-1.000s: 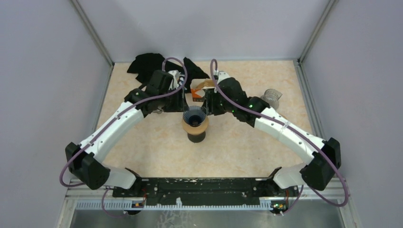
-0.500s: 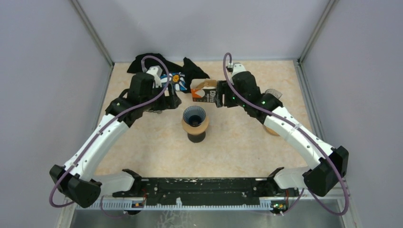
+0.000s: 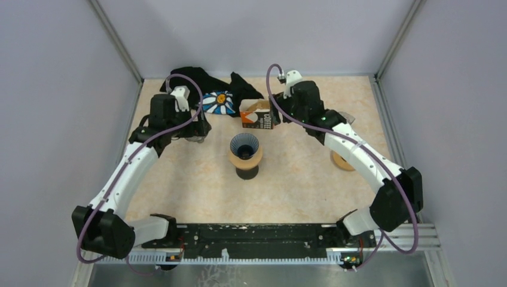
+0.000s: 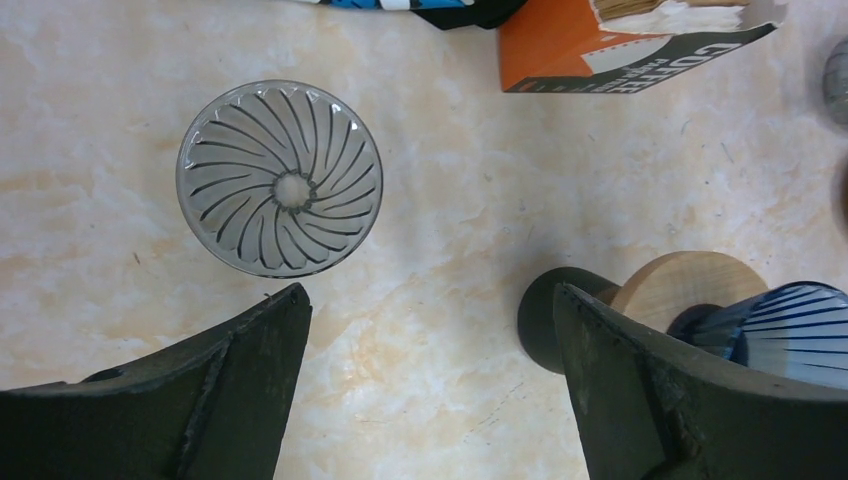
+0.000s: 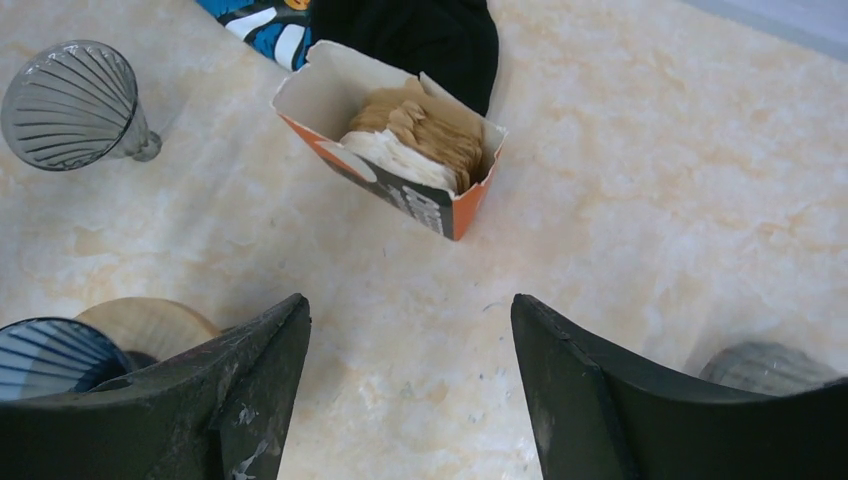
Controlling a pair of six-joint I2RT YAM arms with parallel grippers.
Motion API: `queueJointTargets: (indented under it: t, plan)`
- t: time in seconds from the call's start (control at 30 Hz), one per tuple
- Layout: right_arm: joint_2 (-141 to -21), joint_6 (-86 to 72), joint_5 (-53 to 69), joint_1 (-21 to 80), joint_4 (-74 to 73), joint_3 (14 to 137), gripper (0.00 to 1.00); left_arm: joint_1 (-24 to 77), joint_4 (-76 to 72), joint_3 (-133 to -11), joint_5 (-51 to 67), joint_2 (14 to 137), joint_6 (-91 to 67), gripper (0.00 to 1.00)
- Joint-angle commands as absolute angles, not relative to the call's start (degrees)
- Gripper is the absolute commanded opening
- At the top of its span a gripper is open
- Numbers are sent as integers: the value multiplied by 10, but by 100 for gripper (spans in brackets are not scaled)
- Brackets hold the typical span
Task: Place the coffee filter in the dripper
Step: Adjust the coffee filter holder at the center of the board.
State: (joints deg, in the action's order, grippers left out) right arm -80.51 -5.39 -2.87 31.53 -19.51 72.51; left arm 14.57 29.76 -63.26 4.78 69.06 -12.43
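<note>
Marbled beige desk (image 3: 197,191) fills the booth, with both arm bases at its near edge. At its middle a blue dripper (image 3: 244,145), ribbed with pale lines, sits in a wooden stand (image 4: 690,285) on a dark foot; from above, its cone shows only blue inside. To the right, a round wooden piece (image 3: 342,161) lies partly behind the right arm. Further back on the left, the left gripper (image 4: 428,300) hangs over bare desk with its jaws spread wide and nothing between them, a clear glass dripper (image 4: 279,178) just beyond its left finger. The right gripper (image 5: 408,305) is likewise wide open and empty, pointed at an orange box (image 5: 400,195) lying behind the blue dripper. The coffee filters (image 5: 420,135) are in that box: a tight stack of thin, crinkled paper, brown sheets behind white ones, edges showing at the torn-open mouth. A second glass dripper (image 5: 770,365) stands by the right finger. At the far edge lies a black cloth (image 3: 191,78) with a blue-and-white flower print. A second ago both wrists crowded over the blue dripper and hid the print; since then they have pulled back and apart.
</note>
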Motion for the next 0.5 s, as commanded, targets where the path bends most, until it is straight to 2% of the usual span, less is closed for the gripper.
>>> queueJointTargets:
  t: [0.0,0.17,0.47]
  plan:
    - [-842,32,57,287,-119,750,74,113,254,-605,104,695,-90,96]
    - [-925,43,53,270,-173,836,74,101,255,-591,97,690,-85,97]
    - [-1019,-123,-42,265,-215,906,56,78,251,-584,123,699,-95,98]
